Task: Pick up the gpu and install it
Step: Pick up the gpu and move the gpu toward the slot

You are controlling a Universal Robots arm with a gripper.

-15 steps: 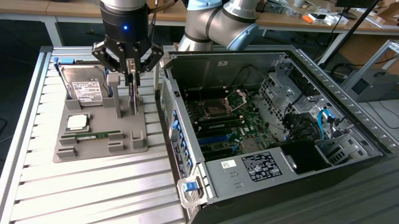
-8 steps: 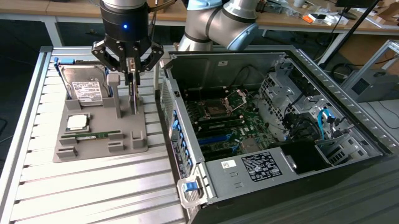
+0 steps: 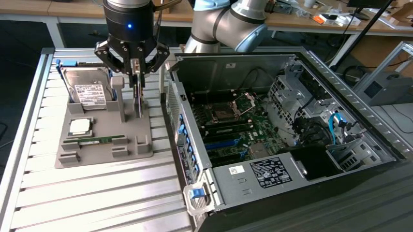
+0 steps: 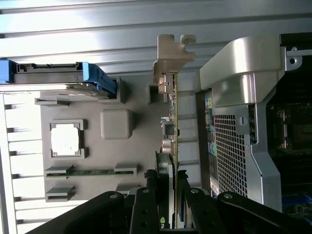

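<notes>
gpu [image 3: 138, 99] upright between the fingers [image 4: 145, 209]

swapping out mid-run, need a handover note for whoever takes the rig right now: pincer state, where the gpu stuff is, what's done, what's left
Pincer: shut on the upper edge of the thin dark circuit-board gpu with silver end bracket.
Gpu: stands upright on edge at its slot in the grey plastic parts tray, beside the open black computer case. I cannot tell whether it has cleared the slot.
Done: the card is grasped.
Left: the card is not yet in the case or seated on the green motherboard.
</notes>
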